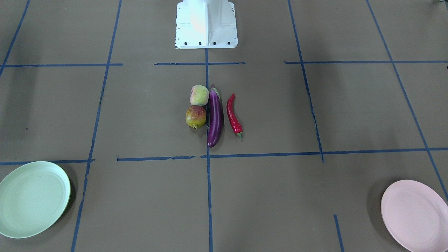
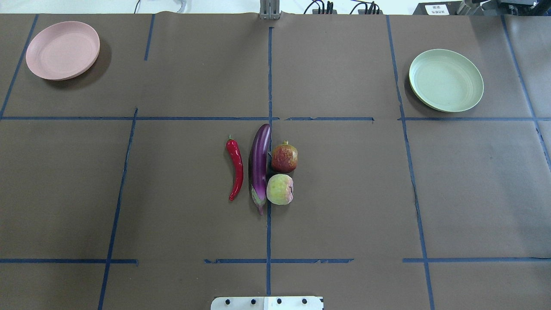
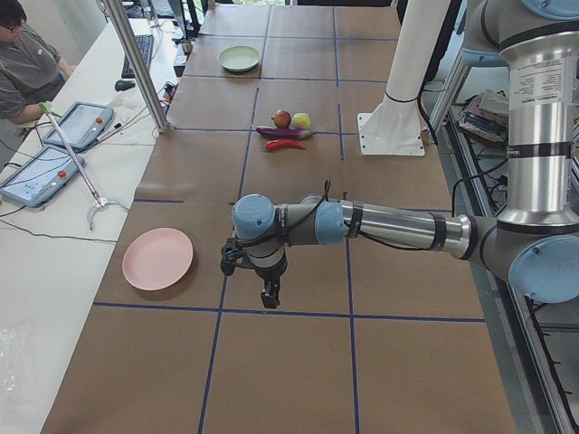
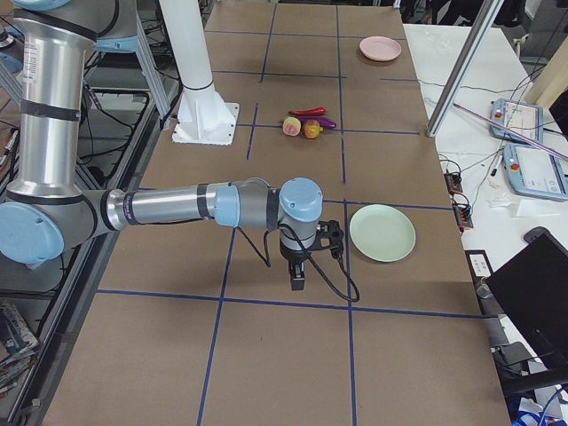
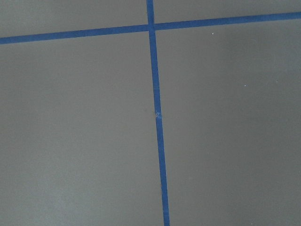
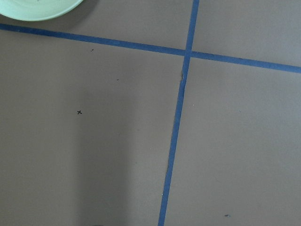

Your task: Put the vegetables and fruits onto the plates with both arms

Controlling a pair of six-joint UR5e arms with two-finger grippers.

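All four items lie bunched at the centre of the overhead view, none yet on a plate. The chili (image 2: 235, 168) is left of the eggplant (image 2: 260, 165) and just apart from it. The pomegranate (image 2: 284, 158) and the peach (image 2: 280, 189) sit on the eggplant's right, and the peach seems to touch it near the cap. The pink plate (image 2: 63, 50) is in the upper left corner, the green plate (image 2: 446, 80) at the upper right, both bare and well apart from the cluster.

The left end effector (image 3: 269, 294) and right end effector (image 4: 297, 277) hang raised over the surface (image 2: 387, 193), well short of the produce. They show only in the side views, so I cannot tell whether either is open or closed.

The tight packing looks like the main hazard:
- A finger coming down beside the eggplant may nudge a round fruit and send it rolling.
- Both arms reaching into the same small cluster may clash.
- The glossy eggplant, if gripped off-centre, could tip or slip during the long carry to a corner plate.
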